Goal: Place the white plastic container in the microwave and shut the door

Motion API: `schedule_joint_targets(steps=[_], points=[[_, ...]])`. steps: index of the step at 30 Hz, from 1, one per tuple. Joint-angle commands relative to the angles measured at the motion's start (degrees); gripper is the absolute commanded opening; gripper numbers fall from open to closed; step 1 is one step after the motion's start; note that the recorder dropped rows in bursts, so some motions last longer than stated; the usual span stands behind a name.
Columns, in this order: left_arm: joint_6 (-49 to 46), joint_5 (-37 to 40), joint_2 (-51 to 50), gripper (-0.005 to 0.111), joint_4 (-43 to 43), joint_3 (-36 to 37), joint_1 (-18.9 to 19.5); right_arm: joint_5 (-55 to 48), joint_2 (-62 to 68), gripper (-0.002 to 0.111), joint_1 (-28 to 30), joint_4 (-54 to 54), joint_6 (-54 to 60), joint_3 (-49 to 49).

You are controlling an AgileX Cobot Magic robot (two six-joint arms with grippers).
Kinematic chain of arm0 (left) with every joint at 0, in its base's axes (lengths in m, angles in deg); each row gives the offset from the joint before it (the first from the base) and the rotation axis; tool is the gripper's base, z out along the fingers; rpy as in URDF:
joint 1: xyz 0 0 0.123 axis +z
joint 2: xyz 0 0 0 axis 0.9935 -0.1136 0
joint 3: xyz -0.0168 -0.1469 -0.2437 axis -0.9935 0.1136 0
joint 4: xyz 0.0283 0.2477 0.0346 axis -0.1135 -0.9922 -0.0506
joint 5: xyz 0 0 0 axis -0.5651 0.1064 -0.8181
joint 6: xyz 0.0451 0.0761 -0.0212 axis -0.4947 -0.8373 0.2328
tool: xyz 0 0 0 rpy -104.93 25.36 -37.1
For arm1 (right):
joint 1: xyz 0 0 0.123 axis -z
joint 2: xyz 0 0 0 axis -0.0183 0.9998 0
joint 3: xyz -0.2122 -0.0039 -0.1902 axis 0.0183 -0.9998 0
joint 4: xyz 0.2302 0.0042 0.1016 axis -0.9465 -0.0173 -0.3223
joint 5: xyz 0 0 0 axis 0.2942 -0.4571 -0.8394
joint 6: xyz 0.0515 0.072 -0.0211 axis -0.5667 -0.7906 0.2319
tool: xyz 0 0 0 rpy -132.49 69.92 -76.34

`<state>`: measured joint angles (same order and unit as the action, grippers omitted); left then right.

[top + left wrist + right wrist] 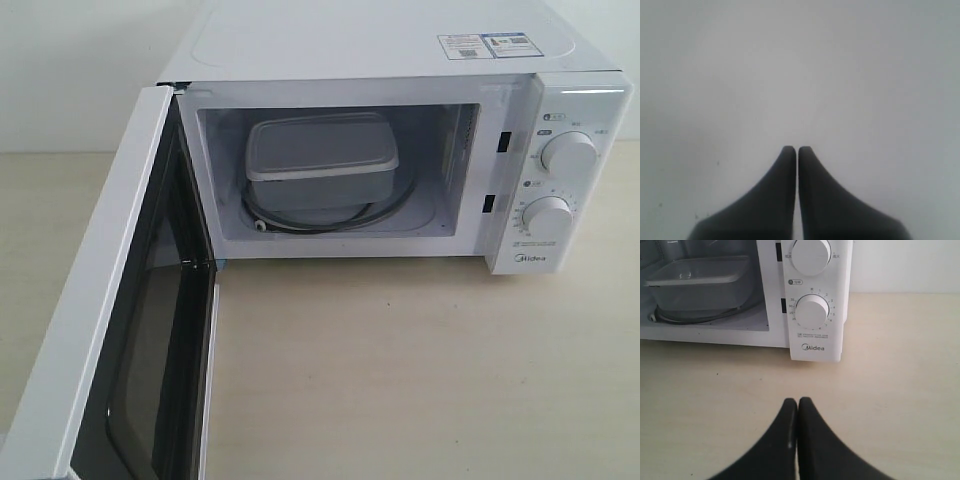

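Observation:
The white plastic container (pixel 322 162) sits inside the microwave (pixel 380 60), on the round turntable in the cavity; the right wrist view shows it too (pixel 700 282). The door (pixel 110 340) stands wide open, swung out to the left toward the camera, its dark window facing inward. Neither gripper shows in the exterior view. My right gripper (pixel 798 401) is shut and empty, low over the tan table in front of the dial panel. My left gripper (pixel 796 148) is shut with nothing in it, high over the table and tipped upward, a plain pale surface filling its view.
Two round dials (pixel 567 154) sit on the microwave's right panel above the Midea logo (pixel 530 264). Bare tan tabletop (pixel 420 370) stretches in front of the microwave. A pale wall stands behind.

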<state>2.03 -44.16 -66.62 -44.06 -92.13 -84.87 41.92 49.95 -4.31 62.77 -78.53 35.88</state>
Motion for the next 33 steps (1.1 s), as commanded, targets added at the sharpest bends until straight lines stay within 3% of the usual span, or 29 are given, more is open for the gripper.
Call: schedule_joint_targets(steps=[1, 4, 10, 18, 22, 29, 33], points=[[0.4, 11.4, -5.5, 0.004, -10.0, -10.1, 0.1, 0.7, -0.3, 0.0, 0.2, 0.4, -0.2, 0.0], [-0.9, 29.5, -12.6, 0.004, -13.5, -19.5, 0.1, 0.7, -0.3, 0.0, 0.2, 0.4, -0.2, 0.0], [-15.9, 51.1, -27.9, 0.004, -13.3, -30.9, 0.1, 0.7, -0.3, 0.0, 0.2, 0.4, -0.2, 0.0], [-33.9, 70.6, -44.8, 0.004, -12.5, -32.7, -3.5, 0.7, -0.3, 0.0, 0.2, 0.4, -0.2, 0.0], [-45.2, 75.1, -50.0, 0.004, -10.3, -32.0, -5.1, 0.7, -0.3, 0.0, 0.2, 0.4, -0.2, 0.0], [-69.3, 75.2, -54.8, 0.004, 0.2, -27.1, -6.6, 0.7, -0.3, 0.0, 0.2, 0.4, -0.2, 0.0], [-76.6, 73.0, -57.8, 0.004, 7.7, -25.7, -6.6, 0.7, -0.3, 0.0, 0.2, 0.4, -0.2, 0.0]])
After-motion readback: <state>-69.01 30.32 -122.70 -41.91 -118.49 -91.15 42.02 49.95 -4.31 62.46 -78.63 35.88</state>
